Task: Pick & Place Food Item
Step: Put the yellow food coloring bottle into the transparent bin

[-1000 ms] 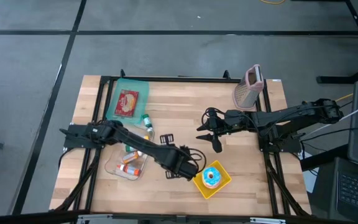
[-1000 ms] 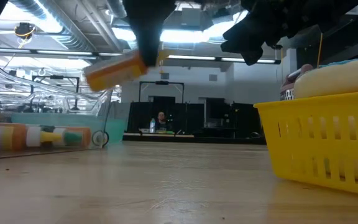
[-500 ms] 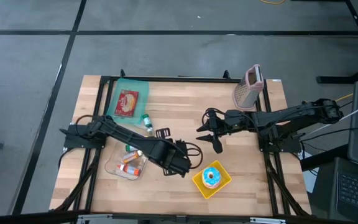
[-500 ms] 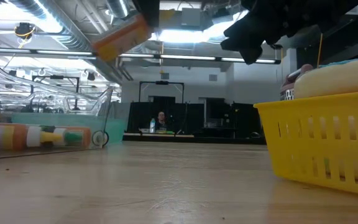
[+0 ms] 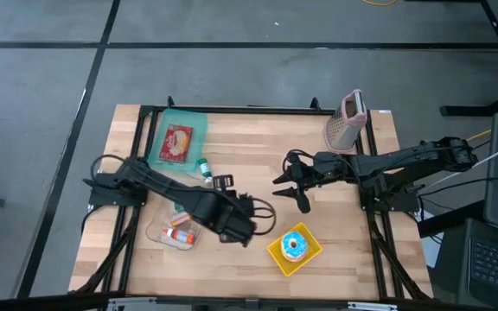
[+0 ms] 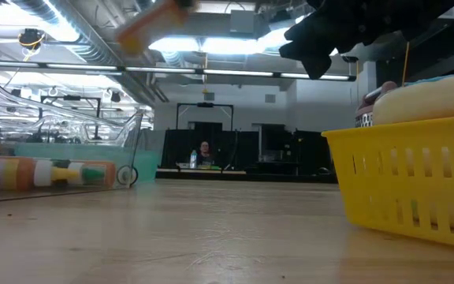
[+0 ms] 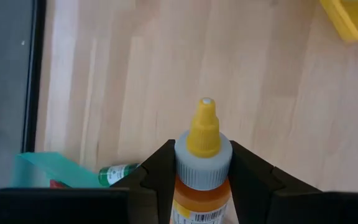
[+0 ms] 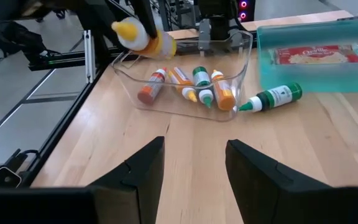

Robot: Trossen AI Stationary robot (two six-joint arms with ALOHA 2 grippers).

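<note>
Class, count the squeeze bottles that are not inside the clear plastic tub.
2. An orange, yellow-capped squeeze bottle is held in the left end effector above the wooden table; a green squeeze bottle lies on the table beside the clear plastic tub.

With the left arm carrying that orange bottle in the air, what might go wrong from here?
The left gripper pinches the orange squeeze bottle with the yellow cap just below its cap; the bottle may slip. Lowering it, the bottle may strike the clear plastic bin, already holding several small bottles.
</note>
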